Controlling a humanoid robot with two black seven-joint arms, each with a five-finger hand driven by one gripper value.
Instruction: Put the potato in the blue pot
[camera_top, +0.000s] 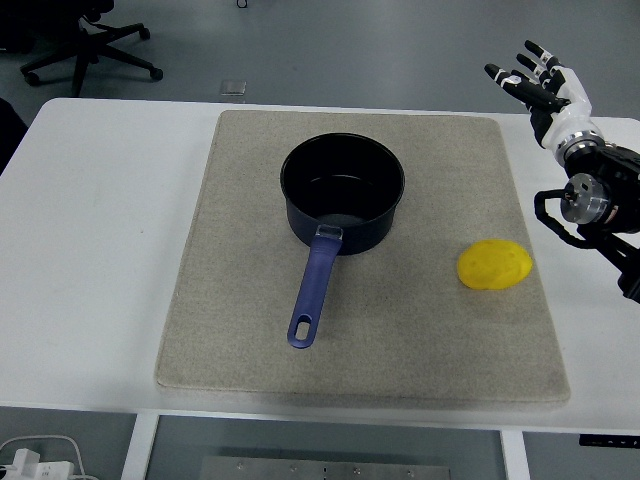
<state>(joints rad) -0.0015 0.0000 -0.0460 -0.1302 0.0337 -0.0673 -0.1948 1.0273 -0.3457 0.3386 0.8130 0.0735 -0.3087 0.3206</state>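
Note:
A yellow potato (494, 264) lies on the right part of a beige mat (420, 340). The dark blue pot (343, 192) stands upright at the mat's centre, its blue handle (312, 297) pointing toward the near edge; nothing is inside it. My right hand (532, 80) hovers at the far right, raised above the table beyond the mat's right edge, fingers spread and holding nothing. It is well behind and to the right of the potato. The left arm does not show.
The mat lies on a white table (100, 250). An office chair base (90, 50) stands on the floor at the back left. A white power strip with cables (35, 465) sits below the table's near left edge.

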